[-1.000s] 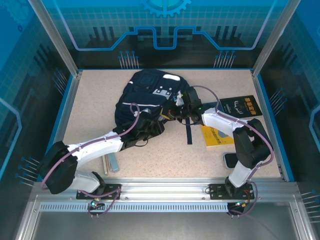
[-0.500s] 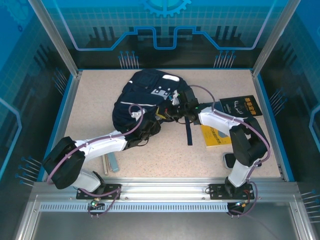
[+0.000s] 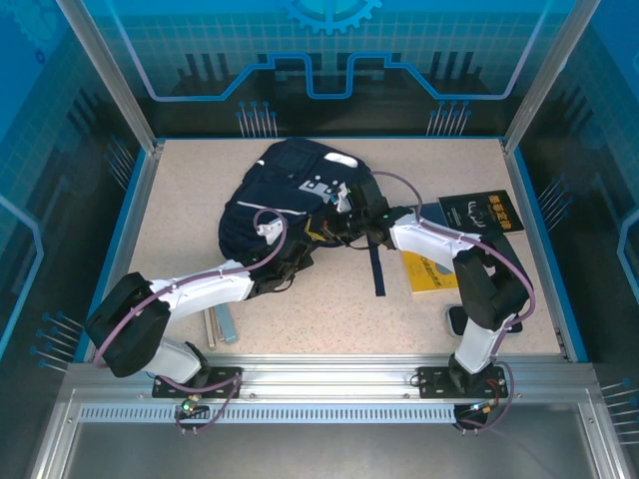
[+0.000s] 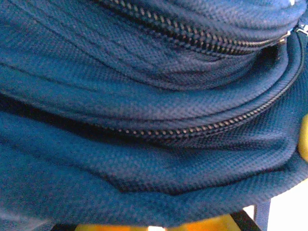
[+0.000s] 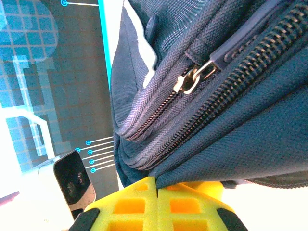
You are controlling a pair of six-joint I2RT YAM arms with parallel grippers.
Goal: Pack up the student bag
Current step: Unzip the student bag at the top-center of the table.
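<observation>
Holds the student bag, lying mid-table toward the far edge, w/ right gripper pinched shut on a thin fold of fabric below the zips. Can't tell if left gripper, pressed into fabric at the bag's near side, is clamped on anything. Could lose that thin pinch under a hard pull, or just drag the bag across the table w/o opening it, esp. toward the yellow book nearby.

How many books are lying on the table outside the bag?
2. A dark book with yellow lettering lies right of the bag; a yellow book lies just nearer, partly under the right arm. Others may be hidden under the bag.
</observation>
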